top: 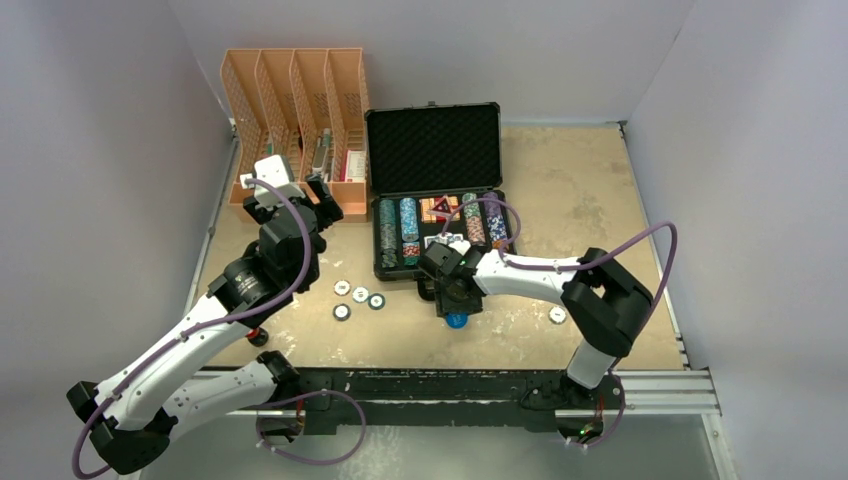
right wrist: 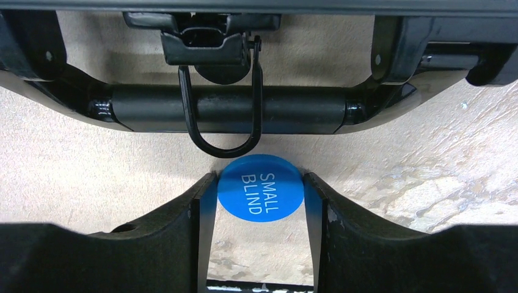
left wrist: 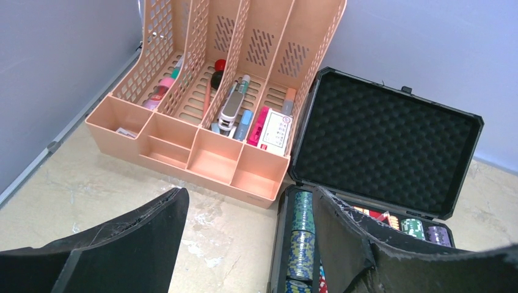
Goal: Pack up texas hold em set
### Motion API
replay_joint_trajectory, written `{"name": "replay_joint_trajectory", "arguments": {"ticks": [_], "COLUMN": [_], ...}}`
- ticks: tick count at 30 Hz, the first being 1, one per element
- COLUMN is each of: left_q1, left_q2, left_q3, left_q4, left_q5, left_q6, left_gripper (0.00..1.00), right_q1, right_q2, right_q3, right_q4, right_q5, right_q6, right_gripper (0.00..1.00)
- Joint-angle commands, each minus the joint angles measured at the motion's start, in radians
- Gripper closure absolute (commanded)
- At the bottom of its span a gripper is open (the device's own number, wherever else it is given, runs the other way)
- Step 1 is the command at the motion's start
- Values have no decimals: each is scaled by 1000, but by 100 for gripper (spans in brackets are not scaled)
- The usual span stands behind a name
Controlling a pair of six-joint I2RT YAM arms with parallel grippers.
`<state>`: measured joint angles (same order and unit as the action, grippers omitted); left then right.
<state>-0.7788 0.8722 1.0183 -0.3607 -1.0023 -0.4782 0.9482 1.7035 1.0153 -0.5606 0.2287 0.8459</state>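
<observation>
Blue plastic is being pinched by its rim: the disc (right wrist: pixel 261 193), marked SMALL BLIND, is being clamped by the right gripper (right wrist: pixel 260 180) just in front of the handle (right wrist: pixel 220 110) of the open case (top: pixel 434 150). The left gripper (left wrist: pixel 248 207) is being held spread and empty, near the organiser (left wrist: pixel 201 152) and the case's left edge. A slip is being risked, judging by the thin hold on the rim. If the disc is carried carelessly, it could be knocked against the handle or front wall and dropped. Whether it is being lifted or is resting on the table (top: pixel 600 200) cannot be told. Part of the case's tray is being hidden by the right arm (top: pixel 540 272), and the markings on the loose discs (top: pixel 360 294) are too small to be read.
</observation>
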Motion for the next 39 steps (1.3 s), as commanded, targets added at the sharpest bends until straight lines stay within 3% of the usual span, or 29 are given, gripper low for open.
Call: {"name": "replay_joint_trajectory", "arguments": {"ticks": [1,17,25,39], "left_q1": [11,26,30,57], "left_q2": [-6,-3,-5,7], "left_q3": [1,0,0,-1], "left_q4": [27,27,24,35], "left_q5": [-6,4,4,49], "left_q6": [12,7,6,-7], "left_gripper": [27,27,27,27], "right_q1": [3,-18,-167,-210], "right_q2": [4,-176,-110,74], "right_q3": [-28,160,330,461], "right_q4": [-3,-62,-64,-26], "right_q5": [21,84,127,172], "right_q6": [9,-18,-60,-161], "right_gripper": [49,49,49,48]}}
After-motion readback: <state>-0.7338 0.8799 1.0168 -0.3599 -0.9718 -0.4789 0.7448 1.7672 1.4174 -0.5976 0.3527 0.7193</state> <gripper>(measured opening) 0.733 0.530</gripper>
